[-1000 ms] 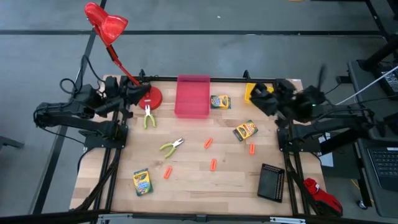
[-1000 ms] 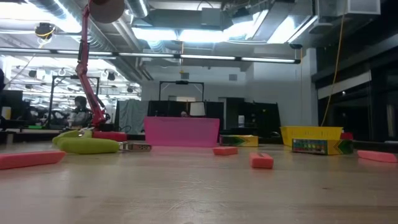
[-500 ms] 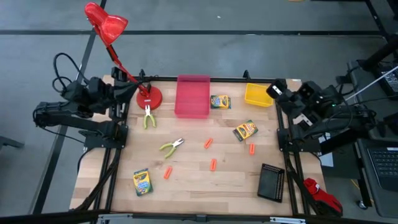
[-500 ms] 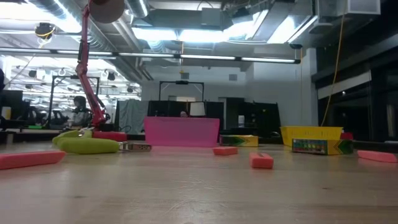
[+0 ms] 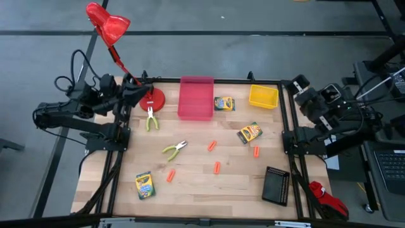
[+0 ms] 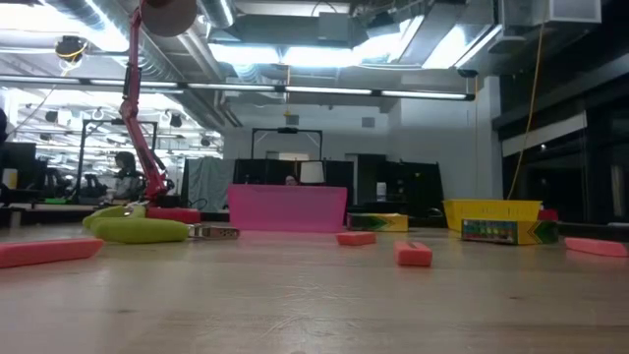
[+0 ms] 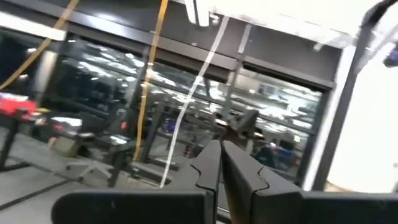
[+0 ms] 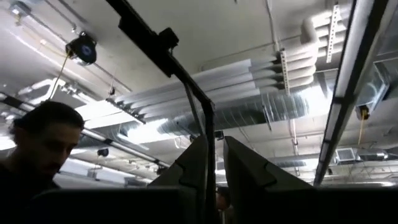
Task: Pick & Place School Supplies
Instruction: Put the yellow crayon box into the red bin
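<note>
Right gripper point(image 5: 297, 83) pulled back off the yellow plastic bin point(image 5: 263, 96), fingers nearly together, holding nothing. Left gripper point(image 5: 140, 87) swung back by the red desk lamp point(image 5: 109, 25), pinched closed & empty.

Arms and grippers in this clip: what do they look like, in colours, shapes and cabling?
Both arms are dark, jointed and boxy. The left arm has black cables looping above it; the right arm has dark blocky segments with pale patches. Each wrist view shows two flat, angular dark fingers: left gripper, right gripper.
</note>
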### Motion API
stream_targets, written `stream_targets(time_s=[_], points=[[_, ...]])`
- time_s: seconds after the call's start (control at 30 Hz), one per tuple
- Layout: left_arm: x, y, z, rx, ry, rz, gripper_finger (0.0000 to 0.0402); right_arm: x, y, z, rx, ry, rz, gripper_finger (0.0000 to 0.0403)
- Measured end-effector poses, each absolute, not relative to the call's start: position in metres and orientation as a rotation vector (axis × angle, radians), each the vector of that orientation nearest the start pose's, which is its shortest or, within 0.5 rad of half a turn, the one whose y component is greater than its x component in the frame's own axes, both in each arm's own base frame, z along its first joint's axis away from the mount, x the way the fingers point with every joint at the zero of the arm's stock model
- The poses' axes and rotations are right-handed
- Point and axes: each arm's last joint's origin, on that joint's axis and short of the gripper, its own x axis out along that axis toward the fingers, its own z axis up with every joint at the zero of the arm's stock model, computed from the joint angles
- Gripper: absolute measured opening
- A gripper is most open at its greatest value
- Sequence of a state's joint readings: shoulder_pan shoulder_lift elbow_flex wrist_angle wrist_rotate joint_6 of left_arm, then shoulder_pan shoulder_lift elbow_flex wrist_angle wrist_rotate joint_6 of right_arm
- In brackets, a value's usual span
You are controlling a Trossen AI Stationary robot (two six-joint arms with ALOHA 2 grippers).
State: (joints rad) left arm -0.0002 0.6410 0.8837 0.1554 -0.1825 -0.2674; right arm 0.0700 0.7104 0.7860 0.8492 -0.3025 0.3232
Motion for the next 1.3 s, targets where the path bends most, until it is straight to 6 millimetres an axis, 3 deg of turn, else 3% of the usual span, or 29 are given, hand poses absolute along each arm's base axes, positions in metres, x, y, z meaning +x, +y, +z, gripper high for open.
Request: stream_targets(time_s=[0.13, 0.4, 0.57, 0.7, 0.9, 1.1, 1.3], points=[[0.126, 0.003, 0.415, -0.263, -0.397, 0.059, 0.0011, 0.116, 0.019, 0.430, 0.111, -0.855, 0.538, 0.0057], [0.136, 0.002, 0.414, -0.249, -0.398, 0.036, 0.0012, 0.116, 0.017, 0.430, 0.127, -0.866, 0.487, 0.0057], [0.131, 0.006, 0.419, -0.225, -0.443, 0.150, 0.0028, 0.119, 0.016, 0.430, 0.165, -0.822, 0.433, 0.0057], [0.123, 0.008, 0.431, -0.140, -0.387, 0.277, 0.0055, 0.122, 0.014, 0.447, 0.191, -0.593, 0.327, 0.0057], [0.120, 0.008, 0.449, 0.002, -0.167, 0.395, 0.0100, 0.123, 0.009, 0.479, 0.177, -0.128, 0.112, 0.0057], [0.127, 0.004, 0.452, 0.094, 0.021, 0.479, 0.0138, 0.123, 0.009, 0.488, 0.200, 0.295, 0.035, 0.0057], [0.123, 0.000, 0.453, 0.129, 0.091, 0.496, 0.0165, 0.127, 0.009, 0.484, 0.237, 0.597, -0.006, 0.0057]])
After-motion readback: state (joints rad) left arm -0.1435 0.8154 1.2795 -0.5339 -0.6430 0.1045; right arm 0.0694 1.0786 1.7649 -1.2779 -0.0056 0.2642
